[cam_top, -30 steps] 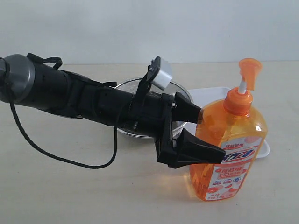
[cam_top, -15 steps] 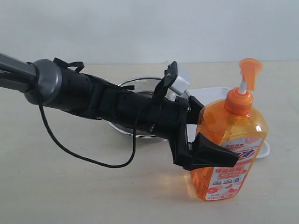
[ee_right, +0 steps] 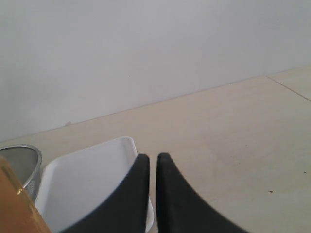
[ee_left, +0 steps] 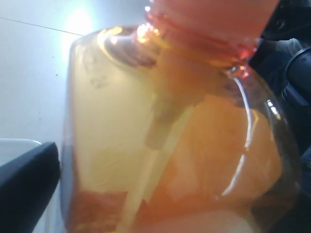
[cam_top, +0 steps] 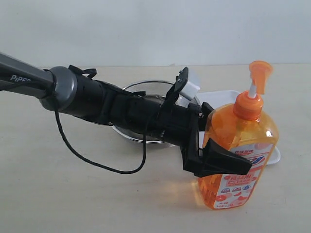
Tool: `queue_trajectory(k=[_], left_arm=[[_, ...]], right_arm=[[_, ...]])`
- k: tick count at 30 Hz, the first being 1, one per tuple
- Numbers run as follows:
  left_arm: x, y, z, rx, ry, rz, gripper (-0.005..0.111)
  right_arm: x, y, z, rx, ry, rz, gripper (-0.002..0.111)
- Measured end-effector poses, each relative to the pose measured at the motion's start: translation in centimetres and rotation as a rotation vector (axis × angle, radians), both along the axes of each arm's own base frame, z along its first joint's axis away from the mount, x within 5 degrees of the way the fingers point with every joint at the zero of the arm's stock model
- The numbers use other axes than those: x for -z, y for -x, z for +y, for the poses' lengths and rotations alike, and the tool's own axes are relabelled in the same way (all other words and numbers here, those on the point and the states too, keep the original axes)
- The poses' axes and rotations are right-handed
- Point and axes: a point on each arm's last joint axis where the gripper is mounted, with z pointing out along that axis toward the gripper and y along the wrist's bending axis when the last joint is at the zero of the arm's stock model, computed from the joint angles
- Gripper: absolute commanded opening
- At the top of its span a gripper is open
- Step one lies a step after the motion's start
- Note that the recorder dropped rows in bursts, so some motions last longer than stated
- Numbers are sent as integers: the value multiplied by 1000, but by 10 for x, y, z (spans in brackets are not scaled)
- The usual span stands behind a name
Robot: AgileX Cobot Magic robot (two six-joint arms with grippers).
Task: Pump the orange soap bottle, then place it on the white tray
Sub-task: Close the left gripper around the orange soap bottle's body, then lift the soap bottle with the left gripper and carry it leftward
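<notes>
**A:** Left arm has pushed in over the last second. The left gripper was already straddling the edge of the orange soap bottle, and now it's further on!

**B:** Jaws spread wide, one finger across the front of the label, the other gone behind the body. Whether the pads are touching plastic, I can't tell. The left wrist view is mostly orange liquid and dip tube.

**A:** Bottle hasn't budged. It's upright on the table, just in front of the white tray, not on it.

**B:** And the pump head is riding high on its white stem, so I'd say the pump is not yet done. This looks like a bracing hold for it.

**A:** Right gripper?

**B:** Fingers drawn almost together, just a sliver between them and nothing held. It's hanging off to the side of the tray.

**A:** Any writing?

**B:** "PiPE" in white on the left arm's link, then it's cut off. The bottle label has a blue banner with white characters and small print below, too small to read.

**A:** The steel strainer bowl behind the arm isn't involved.
</notes>
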Motion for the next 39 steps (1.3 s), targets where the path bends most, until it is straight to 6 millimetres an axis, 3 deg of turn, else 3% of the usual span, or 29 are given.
queue_trajectory(k=[22, 25, 29, 31, 39], left_arm=[[2, -1, -10, -2, -15, -23, 82], [6, 0, -11, 0, -13, -11, 65], [8, -2, -12, -8, -1, 5, 20], [8, -2, -13, -8, 2, 6, 5], [8, 2, -12, 38, 30, 22, 5]], right_arm=[[0, 0, 0, 0, 0, 0, 1], [0, 0, 0, 0, 0, 0, 1], [0, 0, 0, 0, 0, 0, 1], [0, 0, 0, 0, 0, 0, 1], [0, 0, 0, 0, 0, 0, 1]])
